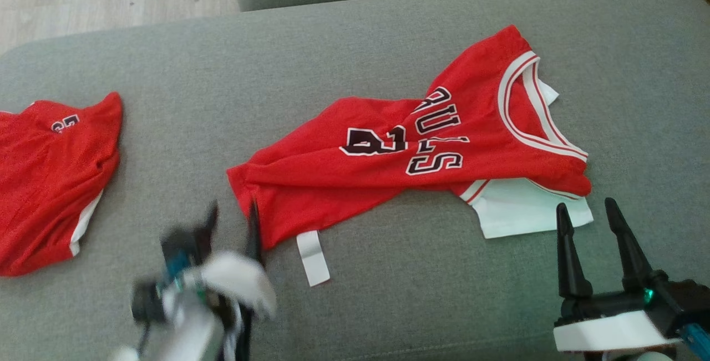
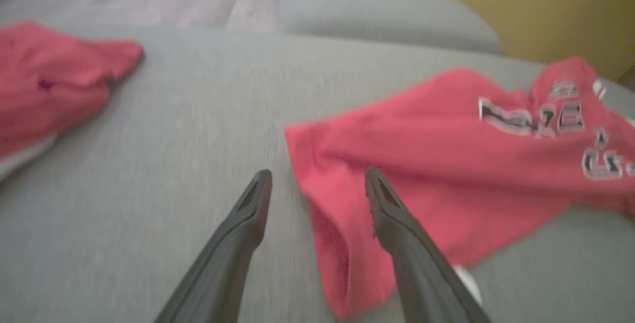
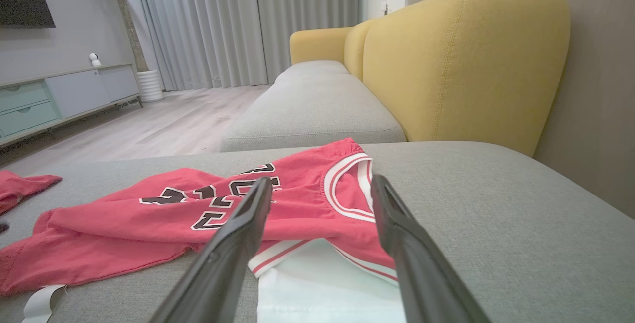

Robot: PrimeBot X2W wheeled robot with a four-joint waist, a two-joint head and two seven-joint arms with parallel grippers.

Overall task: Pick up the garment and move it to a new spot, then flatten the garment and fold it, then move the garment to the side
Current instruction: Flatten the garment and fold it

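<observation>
Okay, I've got the red jersey (image 1: 410, 150) lying rumpled across the middle of the grey sofa cushion (image 1: 388, 305), hem end pointing left and near, white-trimmed collar off to the right and farther back. Black lettering and a number face up, creased by a twist through the middle. A white layer (image 1: 527, 214) pokes out from under the collar end on the near right, and a white tag (image 1: 313, 258) sticks out of the hem toward me. My left gripper (image 1: 233, 212) is blurred in the head view, right at the hem corner. From its wrist camera the fingers are spread wide with nothing pinched, one finger (image 2: 397, 224) over red cloth, the other over bare cushion. Whether it touches the fabric, I cannot tell. My right gripper (image 1: 586, 207) is open as well and empty, tips just at the near edge of the white layer, pointing toward the collar. A second red garment (image 1: 50, 183) lies at the left edge of the cushion, well apart from the jersey. A yellow backrest (image 3: 461, 65) rises on the right.
</observation>
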